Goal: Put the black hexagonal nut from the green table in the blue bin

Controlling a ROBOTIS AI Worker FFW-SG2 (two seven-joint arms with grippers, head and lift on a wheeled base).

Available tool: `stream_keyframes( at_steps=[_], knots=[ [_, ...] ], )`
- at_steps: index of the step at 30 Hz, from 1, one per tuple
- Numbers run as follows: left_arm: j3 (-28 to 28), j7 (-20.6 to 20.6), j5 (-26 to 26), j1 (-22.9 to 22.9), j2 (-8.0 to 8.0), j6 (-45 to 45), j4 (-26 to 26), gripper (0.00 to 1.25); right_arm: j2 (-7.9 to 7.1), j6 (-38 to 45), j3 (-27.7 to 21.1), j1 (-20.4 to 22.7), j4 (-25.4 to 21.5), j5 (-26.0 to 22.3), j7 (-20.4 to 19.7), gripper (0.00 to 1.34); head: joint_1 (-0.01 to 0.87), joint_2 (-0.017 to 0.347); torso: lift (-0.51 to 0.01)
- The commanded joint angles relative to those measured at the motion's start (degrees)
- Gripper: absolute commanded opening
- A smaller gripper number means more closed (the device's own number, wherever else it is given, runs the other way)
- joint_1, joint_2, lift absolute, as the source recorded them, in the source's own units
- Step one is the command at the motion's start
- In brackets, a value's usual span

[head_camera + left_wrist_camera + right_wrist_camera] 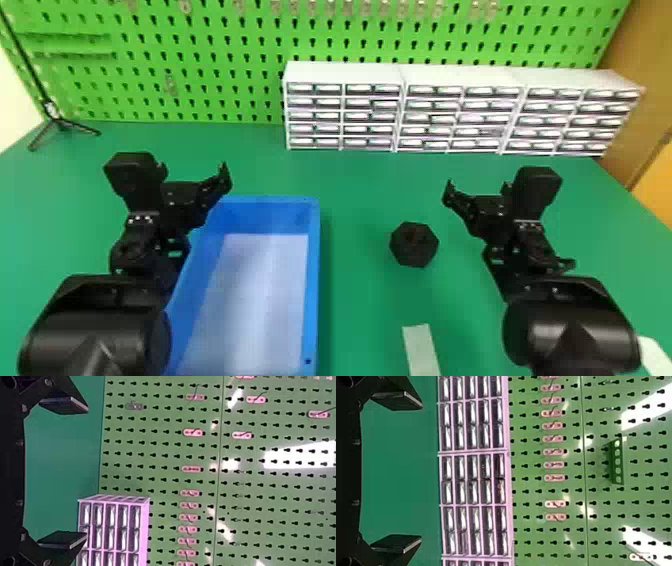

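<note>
The black nut lies on the green counter, apart from the blue bin and to its right, between the bin and the right arm. The left gripper is raised by the bin's far left corner, the right gripper beyond the nut and to its right, each with its fingers spread and nothing between them.

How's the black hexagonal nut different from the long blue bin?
The black hexagonal nut is small and six-sided; the long blue bin is much bigger and box-shaped. The nut is dark all over, while the bin has blue walls and a pale bottom. Both sit on the green table.
</note>
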Motion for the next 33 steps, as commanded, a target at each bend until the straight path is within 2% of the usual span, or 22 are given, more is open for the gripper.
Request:
stream_keyframes(
  at_steps=[1, 8, 12, 19, 28, 33],
  knots=[
    [0.0, 0.0, 0.0, 0.0, 0.00, 0.0, 0.0, 1.09, -0.12, 0.1, -0.1, 0.2, -0.2, -0.1, 0.0, 1.22, 0.686, 0.028, -0.096],
    [0.0, 0.0, 0.0, 0.0, 0.00, 0.0, 0.0, 1.09, -0.12, 0.4, -0.1, 0.2, -0.3, -0.2, 0.0, 1.22, 0.686, 0.028, -0.096],
    [0.0, 0.0, 0.0, 0.0, 0.00, 0.0, 0.0, 1.09, -0.39, 3.2, 0.1, 0.4, -2.0, -0.3, 0.0, 1.22, 0.686, 0.028, -0.096],
    [0.0, 0.0, 0.0, 0.0, 0.00, 0.0, 0.0, 1.09, -2.32, 11.8, 1.7, 1.2, -6.3, -2.6, 0.1, 1.22, 0.686, 0.028, -0.096],
    [-0.1, 0.1, -0.1, 0.1, 0.00, -0.1, 0.0, 1.09, -2.93, 27.8, 1.6, 2.1, -14.7, -2.4, 0.1, 1.26, 0.686, 0.028, -0.096],
    [-0.1, 0.2, -0.1, 0.0, 0.00, -0.1, 0.0, 1.09, -4.08, 35.3, 2.4, 1.9, -18.0, -2.9, 0.2, 1.26, 0.686, 0.028, -0.096]
  ],
)
